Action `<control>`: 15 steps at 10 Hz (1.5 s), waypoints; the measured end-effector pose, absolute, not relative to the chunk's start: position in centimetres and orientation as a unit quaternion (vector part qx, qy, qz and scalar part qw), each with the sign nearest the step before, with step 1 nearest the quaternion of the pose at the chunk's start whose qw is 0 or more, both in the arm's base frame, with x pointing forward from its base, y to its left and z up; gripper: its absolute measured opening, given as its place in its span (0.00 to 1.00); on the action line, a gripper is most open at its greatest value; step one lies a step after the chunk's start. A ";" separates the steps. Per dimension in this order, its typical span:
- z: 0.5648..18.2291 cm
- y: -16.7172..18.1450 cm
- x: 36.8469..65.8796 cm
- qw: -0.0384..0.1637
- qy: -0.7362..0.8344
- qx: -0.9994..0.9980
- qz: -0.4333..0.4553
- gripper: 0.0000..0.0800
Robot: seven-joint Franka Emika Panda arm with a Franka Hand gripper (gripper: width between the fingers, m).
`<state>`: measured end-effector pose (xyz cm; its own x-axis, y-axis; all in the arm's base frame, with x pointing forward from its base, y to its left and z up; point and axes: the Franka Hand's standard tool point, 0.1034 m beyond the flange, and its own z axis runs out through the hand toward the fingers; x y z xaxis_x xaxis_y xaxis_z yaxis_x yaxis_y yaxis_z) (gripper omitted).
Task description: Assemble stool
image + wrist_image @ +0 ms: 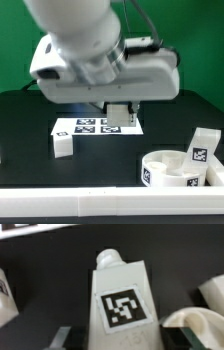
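Stool leg block (122, 294) clamped in claw (105, 336); seat disc (180, 168) near table (25, 115) edge, well apart

Seat disc (180, 168) partly hidden by leg block in exterior view; end effector fingertips hidden behind arm.

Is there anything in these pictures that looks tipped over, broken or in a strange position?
Nothing looks broken or spilled. The claw is shut on a leg block. Another leg block lies alone beside the marker board; a third stands slanted in the round seat. These are only loose parts waiting.
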<state>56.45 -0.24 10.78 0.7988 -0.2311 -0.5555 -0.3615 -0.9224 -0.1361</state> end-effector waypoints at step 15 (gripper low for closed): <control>13.4 0.3 62.3 0.027 0.165 -0.958 -0.235 0.41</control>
<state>62.26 0.27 13.36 0.8353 -0.3289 0.4405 -0.3035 -0.9440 -0.1294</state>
